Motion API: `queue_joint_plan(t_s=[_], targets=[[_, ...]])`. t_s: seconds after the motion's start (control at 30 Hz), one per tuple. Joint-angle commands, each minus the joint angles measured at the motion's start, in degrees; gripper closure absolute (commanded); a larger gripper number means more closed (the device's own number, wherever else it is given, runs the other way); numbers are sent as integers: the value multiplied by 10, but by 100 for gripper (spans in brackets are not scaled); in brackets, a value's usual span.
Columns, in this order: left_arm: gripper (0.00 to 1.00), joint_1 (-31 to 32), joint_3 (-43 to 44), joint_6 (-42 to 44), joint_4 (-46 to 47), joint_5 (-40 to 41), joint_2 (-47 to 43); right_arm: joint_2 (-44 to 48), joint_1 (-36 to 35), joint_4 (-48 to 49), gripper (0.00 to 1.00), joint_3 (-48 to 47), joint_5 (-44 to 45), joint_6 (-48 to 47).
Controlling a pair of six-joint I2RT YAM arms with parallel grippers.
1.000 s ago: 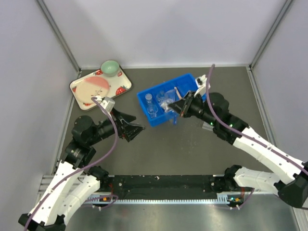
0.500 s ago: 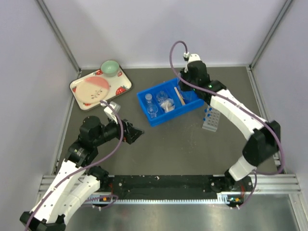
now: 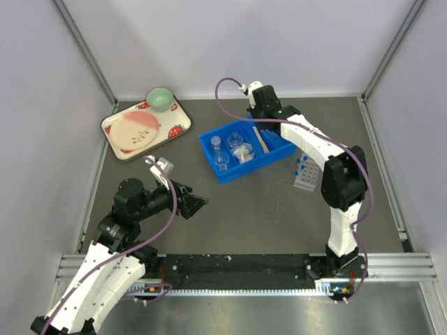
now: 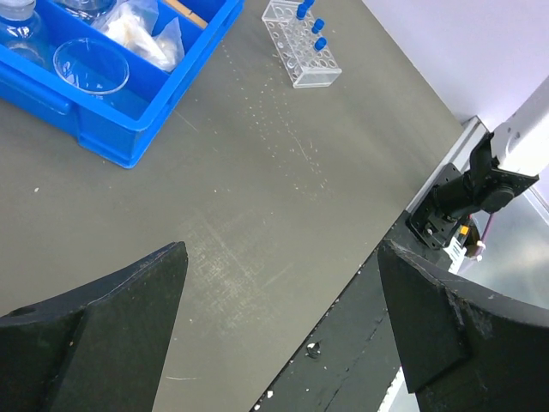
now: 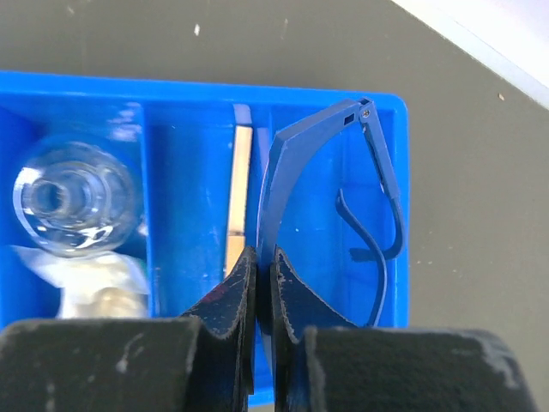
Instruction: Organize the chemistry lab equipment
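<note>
My right gripper (image 5: 263,257) is shut on the thin frame of a pair of blue safety glasses (image 5: 296,163), which hang over the right compartment of the blue bin (image 5: 257,86). Beside them lies the thin wooden stick (image 5: 238,197), with a glass flask (image 5: 73,197) and the whitish wad (image 5: 86,279) further left. From above, the right gripper (image 3: 260,115) stands at the bin's back edge. The clear tube rack (image 3: 305,173) with blue-capped tubes (image 4: 307,24) stands right of the bin. My left gripper (image 4: 281,257) is open over bare table, holding nothing.
A strawberry-print tray (image 3: 115,124) with a pink plate and a green bowl (image 3: 160,98) sits at the back left. The blue bin (image 3: 211,142) lies in the middle back. The black base rail (image 3: 237,265) runs along the near edge.
The right arm has swung from the bin's front right round to its back edge, still shut. The left gripper has drawn back a little toward the near edge, still open.
</note>
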State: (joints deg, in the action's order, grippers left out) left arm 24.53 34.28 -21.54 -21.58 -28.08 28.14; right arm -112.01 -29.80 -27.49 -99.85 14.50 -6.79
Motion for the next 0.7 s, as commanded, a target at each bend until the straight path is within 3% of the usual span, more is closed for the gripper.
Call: queue_joint_plan(t_s=[0.0,0.67], targets=[[2,0,0,12,3,-16,-17,-29,16,0,100,-28,33,-68],[2,0,-7,16,9,-25,-13,-118,53,-31,100,-76,-46,-54]])
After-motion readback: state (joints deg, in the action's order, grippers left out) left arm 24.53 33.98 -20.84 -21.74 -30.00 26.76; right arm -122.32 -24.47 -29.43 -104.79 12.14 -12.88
